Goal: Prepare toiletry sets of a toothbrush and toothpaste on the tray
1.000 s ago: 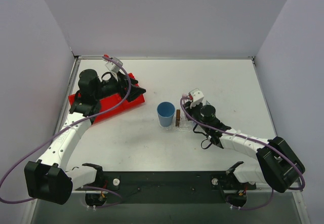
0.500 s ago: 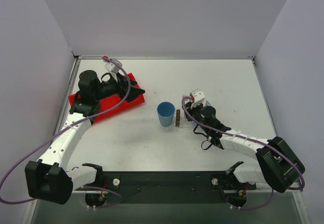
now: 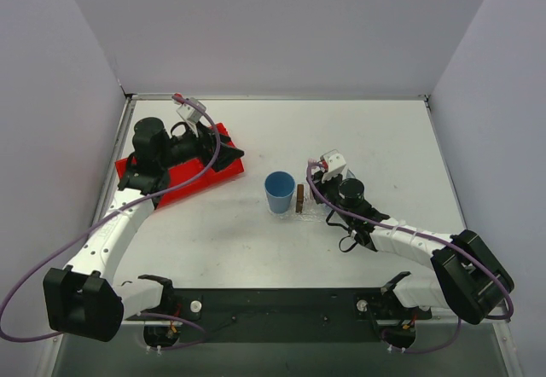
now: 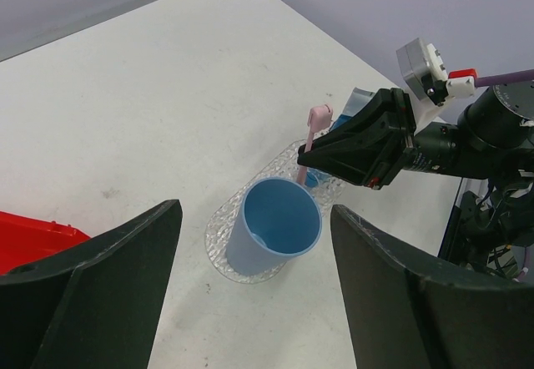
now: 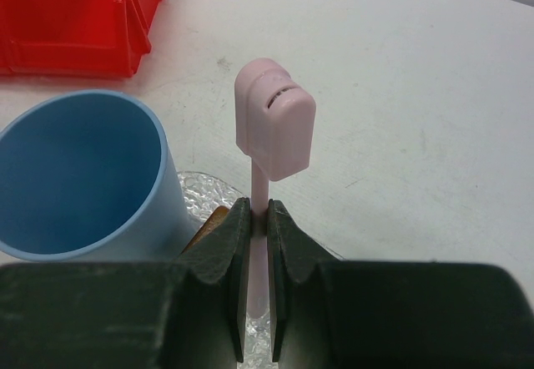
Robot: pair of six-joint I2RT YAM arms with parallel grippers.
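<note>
Right fingers (image 5: pixel 229 248) clench the toothbrush (image 5: pixel 274 127) at 3 o'clock of the blue cup (image 5: pixel 79 177); left fingers (image 4: pixel 100 277), released, overhang the 3 o'clock edge of the red bin (image 3: pixel 183 185).

Pink toothbrush held upright at the tray, next to the cup.
The toothbrush (image 5: pixel 273 123) is pale pink with a blocky head at the top. It stands near vertical, its thin stem pinched between the closed fingers of the right gripper (image 5: pixel 259 212). The tray (image 3: pixel 299 199) lies under the blue cup and a dark brown block just right of it; its clear body is hard to make out. The toothpaste (image 4: pixel 340 123) peeks out bright blue behind the brush, with a paler tube end above it, both largely hidden.
</note>
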